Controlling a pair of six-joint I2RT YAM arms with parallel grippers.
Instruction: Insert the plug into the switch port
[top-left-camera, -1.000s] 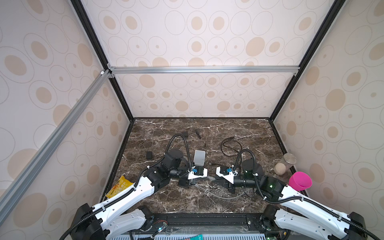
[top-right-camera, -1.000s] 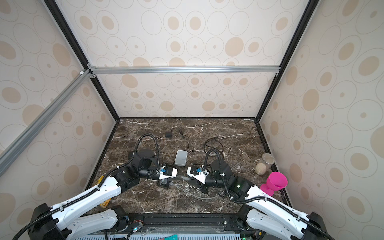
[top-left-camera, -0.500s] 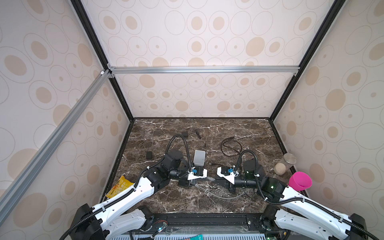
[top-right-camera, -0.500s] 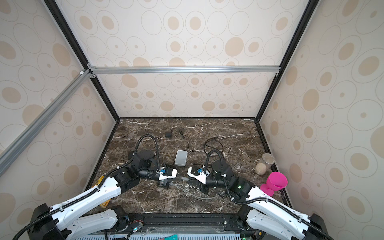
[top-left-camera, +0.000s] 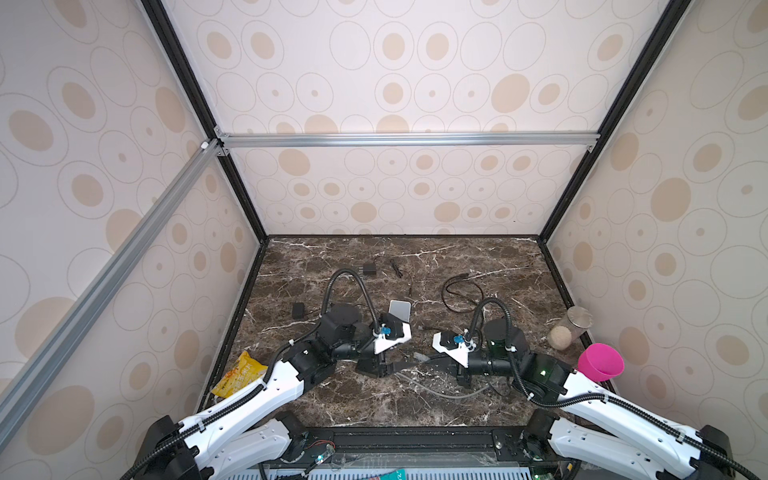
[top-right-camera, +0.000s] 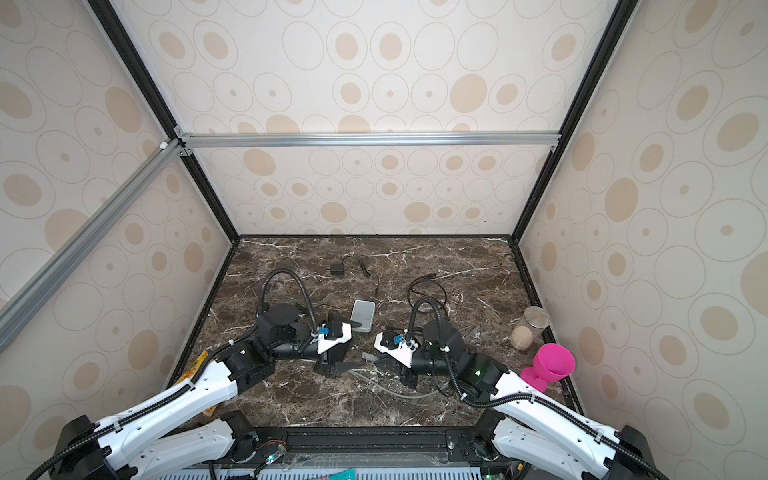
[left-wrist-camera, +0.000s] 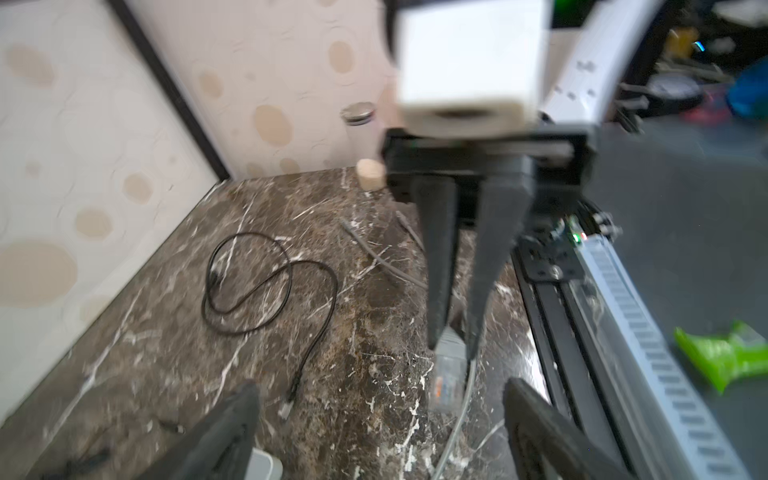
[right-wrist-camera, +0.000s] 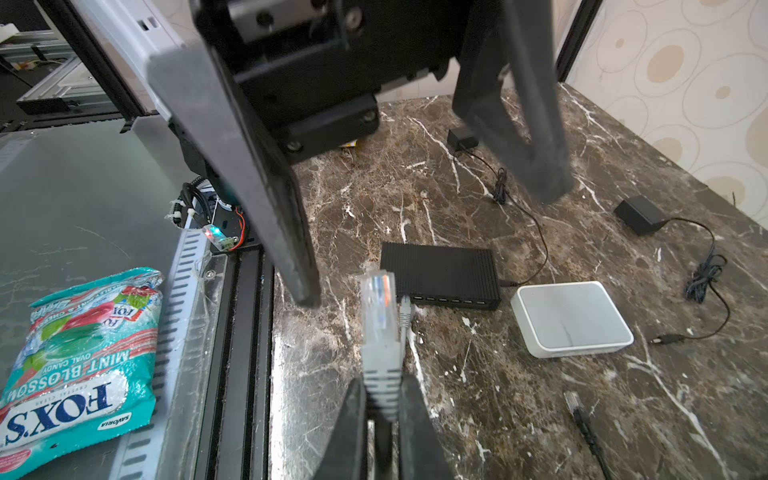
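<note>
The task is about halfway, I judge: the plug is lifted and the right gripper clamps its grey boot, with the tip pointing toward the switch, which lies near the middle of the desk. Insertion is left; the plug is still well above the port row. The left gripper has its jaws wide apart, holding nothing. Compared with the earlier frames, these left jaws appear to have opened; both arms have hardly moved.

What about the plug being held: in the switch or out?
Out. The plug is pinched in the right end effector, short of the switch.
</note>
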